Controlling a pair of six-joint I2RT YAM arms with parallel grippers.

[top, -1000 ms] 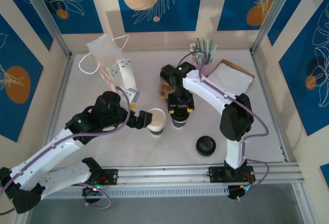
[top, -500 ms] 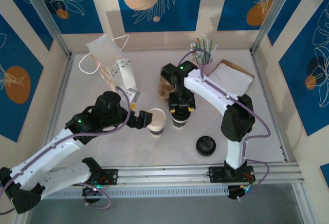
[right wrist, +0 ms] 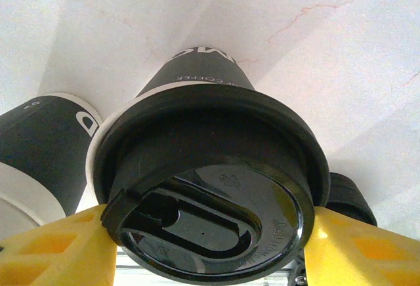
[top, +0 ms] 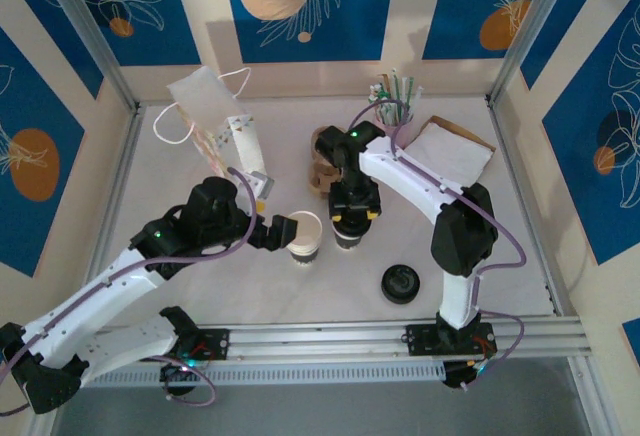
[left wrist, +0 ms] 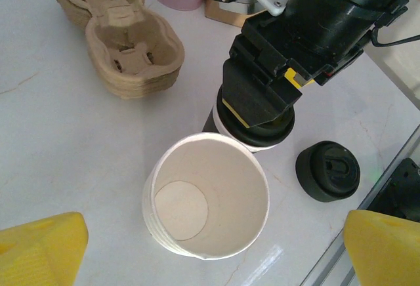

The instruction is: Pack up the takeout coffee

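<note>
The takeout coffee (top: 348,240) stands mid-table, a white cup with a dark band and a black lid (right wrist: 210,168). My right gripper (top: 350,218) comes down on it from above, and its yellow fingers (right wrist: 52,250) are shut against both sides of the lid. In the left wrist view the lidded cup (left wrist: 262,143) stands just behind an open, empty paper cup (left wrist: 210,194). That open cup (top: 305,230) stands to the left of the coffee. My left gripper (top: 283,228) is open at its left side, its fingertips (left wrist: 39,246) wide apart and clear of the cup wall.
A loose black lid (top: 400,283) lies on the table to the front right. A stack of pulp cup carriers (top: 322,164) sits behind the cups. A pink cup of straws (top: 392,116), a shallow brown box with white paper in it and a white handled bag (top: 205,101) stand at the back.
</note>
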